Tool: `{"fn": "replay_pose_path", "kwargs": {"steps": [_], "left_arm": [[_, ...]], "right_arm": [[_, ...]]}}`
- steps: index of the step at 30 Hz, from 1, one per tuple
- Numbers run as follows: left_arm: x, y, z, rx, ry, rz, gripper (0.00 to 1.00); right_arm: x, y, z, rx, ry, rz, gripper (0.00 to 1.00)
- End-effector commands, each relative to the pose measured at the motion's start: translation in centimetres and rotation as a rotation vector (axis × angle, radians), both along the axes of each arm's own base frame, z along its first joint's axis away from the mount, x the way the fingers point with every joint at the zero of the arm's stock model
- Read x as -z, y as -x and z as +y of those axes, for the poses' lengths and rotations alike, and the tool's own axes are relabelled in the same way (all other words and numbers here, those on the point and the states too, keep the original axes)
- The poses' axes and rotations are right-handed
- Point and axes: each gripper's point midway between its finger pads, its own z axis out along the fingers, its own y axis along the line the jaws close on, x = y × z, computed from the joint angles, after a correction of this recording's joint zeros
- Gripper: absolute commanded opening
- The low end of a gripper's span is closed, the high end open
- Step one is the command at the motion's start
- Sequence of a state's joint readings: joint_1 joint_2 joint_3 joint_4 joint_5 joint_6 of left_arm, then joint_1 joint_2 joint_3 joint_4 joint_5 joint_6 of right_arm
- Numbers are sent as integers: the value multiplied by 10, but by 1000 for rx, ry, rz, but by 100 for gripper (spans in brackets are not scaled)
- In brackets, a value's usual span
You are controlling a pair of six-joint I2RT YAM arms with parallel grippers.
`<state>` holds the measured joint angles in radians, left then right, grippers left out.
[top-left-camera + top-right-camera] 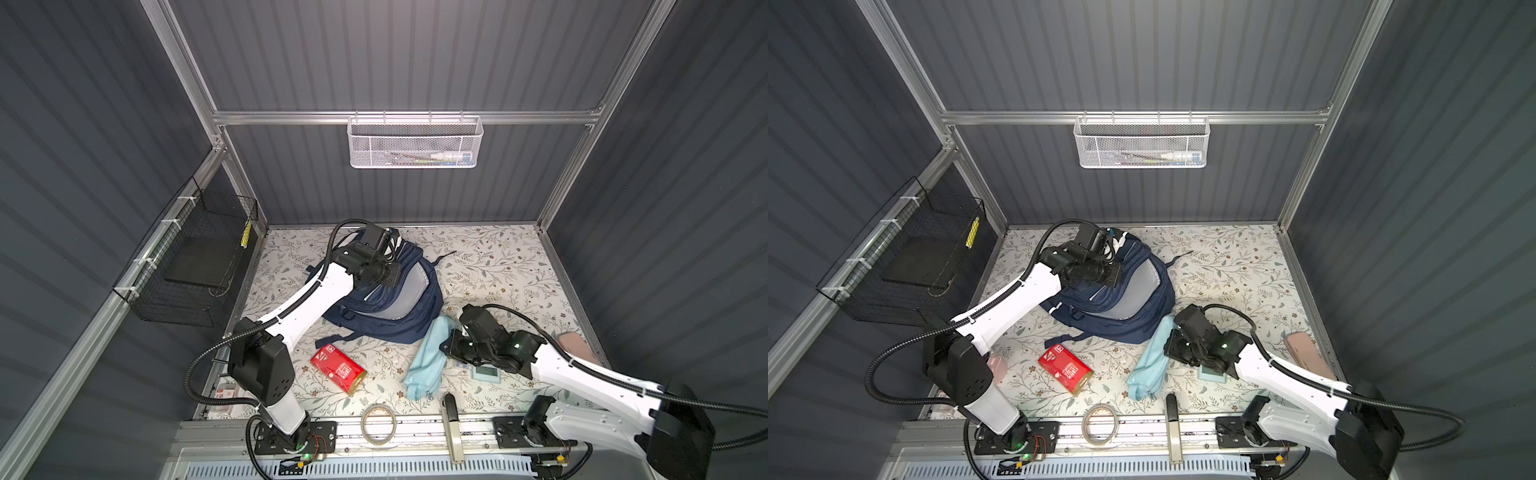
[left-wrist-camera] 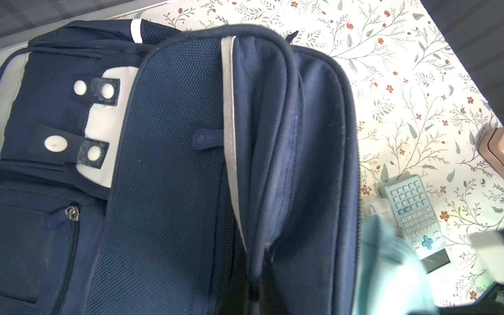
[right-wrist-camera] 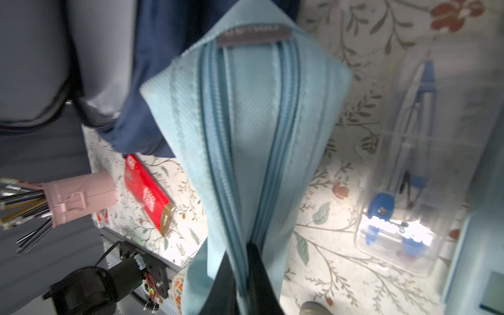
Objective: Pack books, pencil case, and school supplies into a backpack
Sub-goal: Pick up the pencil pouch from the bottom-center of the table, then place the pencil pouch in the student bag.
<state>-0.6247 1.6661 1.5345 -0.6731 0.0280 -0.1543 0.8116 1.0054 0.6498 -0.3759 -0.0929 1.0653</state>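
My white arm shells (image 1: 307, 303) run between black joints (image 1: 259, 365); ribbed black cables (image 1: 228, 401) trail; my right claw (image 3: 242, 261) is black.

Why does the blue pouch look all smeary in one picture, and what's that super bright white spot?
In the left wrist view the soft pale-blue fabric pencil case is smeared, perhaps too near or moving; in the right wrist view glare whitens the small clear plastic packet; both top views look sharp.
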Motion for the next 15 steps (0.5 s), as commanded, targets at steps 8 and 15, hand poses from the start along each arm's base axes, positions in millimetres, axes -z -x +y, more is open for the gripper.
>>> {"fn": "replay_pose_path", "kwargs": {"steps": [8, 15], "left_arm": [[-46, 8, -11, 21, 116, -25, 0], [-75, 10, -10, 47, 113, -51, 0]], "right_arm": [[-86, -59, 8, -21, -197, -301, 7], [-117, -136, 24, -8, -199, -417, 8]]}}
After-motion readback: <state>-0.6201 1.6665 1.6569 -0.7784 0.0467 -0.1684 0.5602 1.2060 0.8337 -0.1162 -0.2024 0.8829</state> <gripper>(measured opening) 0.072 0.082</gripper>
